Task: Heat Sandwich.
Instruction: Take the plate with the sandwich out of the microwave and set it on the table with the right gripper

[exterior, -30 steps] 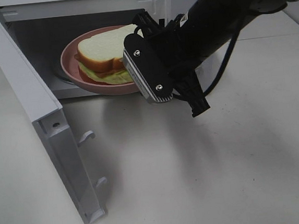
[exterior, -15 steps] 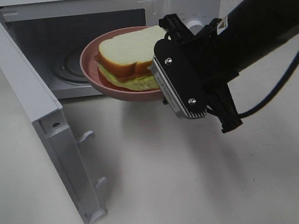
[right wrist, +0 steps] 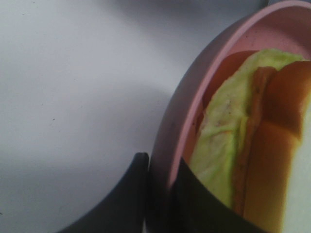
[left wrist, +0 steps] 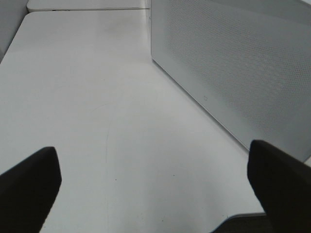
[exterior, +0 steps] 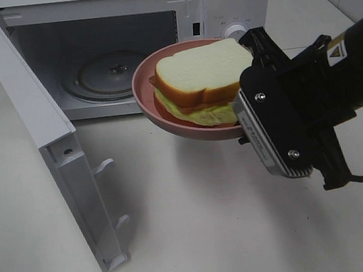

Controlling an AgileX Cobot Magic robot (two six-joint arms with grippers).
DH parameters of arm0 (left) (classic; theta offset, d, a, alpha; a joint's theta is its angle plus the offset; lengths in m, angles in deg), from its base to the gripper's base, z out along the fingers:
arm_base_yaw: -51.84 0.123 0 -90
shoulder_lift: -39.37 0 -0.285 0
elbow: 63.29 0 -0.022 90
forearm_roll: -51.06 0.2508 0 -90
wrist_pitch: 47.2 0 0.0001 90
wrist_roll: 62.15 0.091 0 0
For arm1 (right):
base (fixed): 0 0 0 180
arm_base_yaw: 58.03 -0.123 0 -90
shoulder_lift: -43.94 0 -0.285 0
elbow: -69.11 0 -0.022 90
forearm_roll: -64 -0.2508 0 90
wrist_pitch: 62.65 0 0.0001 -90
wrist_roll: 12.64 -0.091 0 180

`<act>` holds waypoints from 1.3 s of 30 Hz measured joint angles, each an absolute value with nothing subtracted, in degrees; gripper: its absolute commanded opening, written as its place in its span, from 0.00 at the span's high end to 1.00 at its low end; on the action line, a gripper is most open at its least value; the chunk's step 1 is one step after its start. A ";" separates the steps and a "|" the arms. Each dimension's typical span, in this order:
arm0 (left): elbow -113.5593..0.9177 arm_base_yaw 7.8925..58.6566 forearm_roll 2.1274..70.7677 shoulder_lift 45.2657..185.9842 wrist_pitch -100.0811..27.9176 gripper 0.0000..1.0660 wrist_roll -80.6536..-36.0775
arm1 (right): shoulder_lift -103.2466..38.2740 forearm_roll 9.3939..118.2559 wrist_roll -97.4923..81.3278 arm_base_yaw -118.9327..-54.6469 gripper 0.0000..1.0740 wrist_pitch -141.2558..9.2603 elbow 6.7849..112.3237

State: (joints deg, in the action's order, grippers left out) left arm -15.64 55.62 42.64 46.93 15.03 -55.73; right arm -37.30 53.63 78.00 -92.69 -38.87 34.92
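Just beyond the right tool [exterior: 243, 125], clamped on the round pink plate's [exterior: 150, 104] rim, sits the white-bread lettuce sandwich [exterior: 205, 83]; keep it level, lower gently onto the counter [exterior: 195, 217].

Microwave [exterior: 221, 5] cavity stands unobstructed; its open door [exterior: 48, 141] walls the left side.

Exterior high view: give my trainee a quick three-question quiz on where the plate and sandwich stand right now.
1. True or false: the sandwich rests on the microwave's glass turntable.
2. What does the right gripper clamp? A) pink plate's rim B) bread C) door
3. Fill in: the microwave door is ____.

Key: 1 false, it sits on the plate held outside the cavity; 2 A; 3 open.
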 measured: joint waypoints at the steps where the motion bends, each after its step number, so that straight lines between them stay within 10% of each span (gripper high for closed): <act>1: -15.64 55.62 42.64 46.93 15.03 0.09 -55.73 | -36.55 54.26 77.20 -92.69 0.99 -38.52 34.46; 39: -15.64 55.62 42.64 46.93 15.03 0.09 -55.73 | -8.42 71.90 57.49 -92.69 0.97 -26.66 20.65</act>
